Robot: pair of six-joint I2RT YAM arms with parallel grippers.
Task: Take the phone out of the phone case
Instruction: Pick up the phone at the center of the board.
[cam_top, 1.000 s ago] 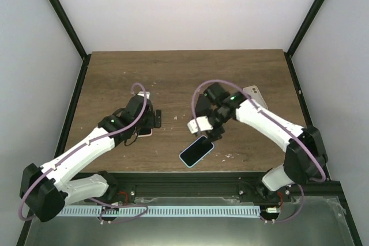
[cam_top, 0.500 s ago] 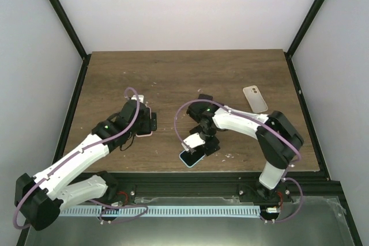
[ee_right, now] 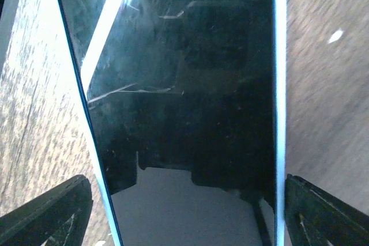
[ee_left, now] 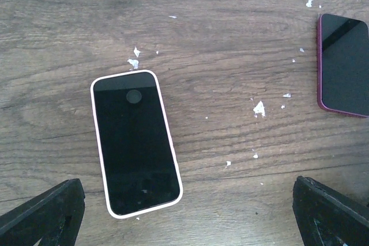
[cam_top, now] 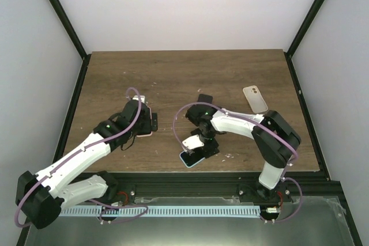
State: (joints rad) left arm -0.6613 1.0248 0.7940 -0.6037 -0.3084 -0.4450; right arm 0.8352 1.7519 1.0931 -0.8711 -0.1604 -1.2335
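The dark wooden tabletop (cam_top: 184, 73) carries everything. The right arm (cam_top: 242, 124) bends in from the tabletop's near right corner, and its right tool (cam_top: 202, 147) hangs low over the near edge, just right of the middle. In the right wrist view its two black fingertips (ee_right: 46, 211) sit at the bottom corners, spread wide apart with the phone (ee_right: 184, 84) filling the whole gap between them. Whether either fingertip touches it cannot be told. The left arm (cam_top: 86, 151) reaches in from the near left corner, and the left tool (cam_top: 151, 121) hovers left of the tabletop's middle, its fingertips (ee_left: 40, 211) likewise spread wide with nothing held between them.

The phone lies flat, screen up, at the near edge of the tabletop, turned at a slant. Its glass is black and glossy with smears and a fine scratch, and a light blue case (ee_right: 279, 56) rims its long sides, so it sits inside the case.

A pink-rimmed phone (ee_left: 136, 142) lies screen up below the left tool, with a maroon phone (ee_left: 344, 64) apart from it on the wood. A pale case or phone (cam_top: 254, 98), back up, rests toward the tabletop's far right. Small white flecks (ee_left: 259, 108) dot the wood
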